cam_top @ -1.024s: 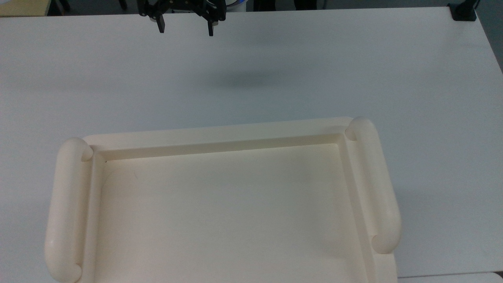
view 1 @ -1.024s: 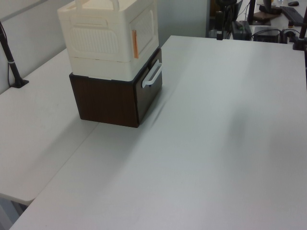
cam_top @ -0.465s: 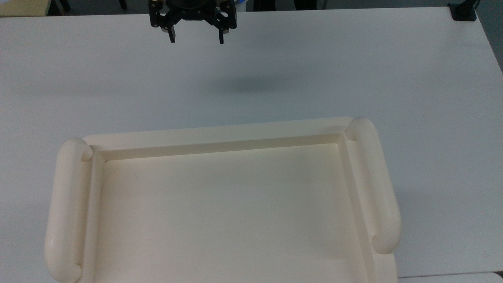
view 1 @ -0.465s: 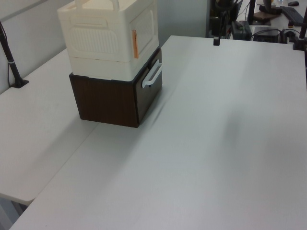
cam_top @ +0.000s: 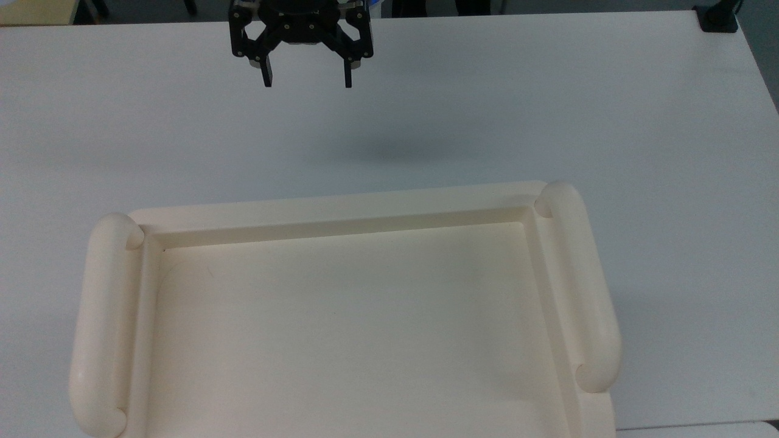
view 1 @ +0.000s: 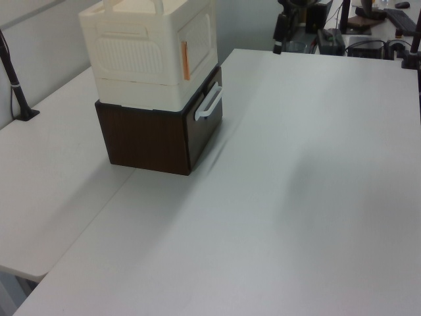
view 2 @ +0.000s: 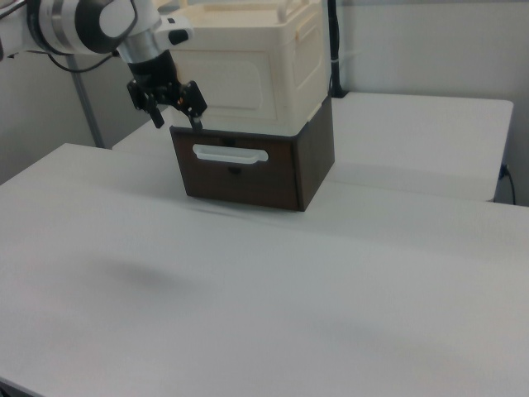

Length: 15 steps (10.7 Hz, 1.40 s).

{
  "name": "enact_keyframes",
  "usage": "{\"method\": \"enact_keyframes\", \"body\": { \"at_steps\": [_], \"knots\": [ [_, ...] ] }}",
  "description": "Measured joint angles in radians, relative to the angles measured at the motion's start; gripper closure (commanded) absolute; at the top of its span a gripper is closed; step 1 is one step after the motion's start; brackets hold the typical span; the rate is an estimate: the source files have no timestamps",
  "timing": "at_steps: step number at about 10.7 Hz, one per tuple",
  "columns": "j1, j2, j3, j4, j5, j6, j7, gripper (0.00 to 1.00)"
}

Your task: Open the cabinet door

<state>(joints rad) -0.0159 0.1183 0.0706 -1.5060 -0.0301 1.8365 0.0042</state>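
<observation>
A cream cabinet stands on a dark brown drawer box (view 2: 248, 178). Its recessed top (cam_top: 341, 328) with rounded side rails takes up the lower half of the top view. The cabinet door (view 1: 198, 34) is the flat cream front panel, shut, with a small copper-coloured fitting (view 1: 185, 60) at its edge; it also shows in the right view as the cabinet door (view 2: 234, 83). My black gripper (cam_top: 307, 80) hangs open above the white table, well away from the cabinet front, holding nothing. It is also seen as the gripper (view 2: 177, 121) and the gripper (view 1: 278, 43).
The brown drawer box carries a white bar handle (view 2: 230, 154) below the door. A wide stretch of white table (cam_top: 548, 109) lies between gripper and cabinet. Black clamp posts (view 1: 20, 99) and desk clutter (view 1: 368, 20) sit at the table's edges.
The gripper has come down the top view towards the cabinet and shifted leftward in the left view, fingers still spread. The cabinet and door have not moved.
</observation>
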Motion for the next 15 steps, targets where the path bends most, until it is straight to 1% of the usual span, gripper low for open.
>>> {"method": "enact_keyframes", "body": {
  "at_steps": [2,4,7,10,12,14,15],
  "knots": [
    [0.052,0.018,0.002,0.024,0.000,0.065,0.000,0.00],
    [0.100,0.066,0.003,0.057,0.000,0.161,0.006,0.00],
    [0.141,0.127,0.004,0.076,-0.004,0.393,0.078,0.00],
    [0.175,0.179,0.004,0.080,-0.075,0.593,0.141,0.00],
    [0.184,0.219,0.004,0.102,-0.127,0.672,0.180,0.00],
    [0.185,0.256,0.004,0.131,-0.170,0.724,0.188,0.06],
    [0.186,0.269,0.004,0.138,-0.197,0.742,0.190,0.12]
  ]
}}
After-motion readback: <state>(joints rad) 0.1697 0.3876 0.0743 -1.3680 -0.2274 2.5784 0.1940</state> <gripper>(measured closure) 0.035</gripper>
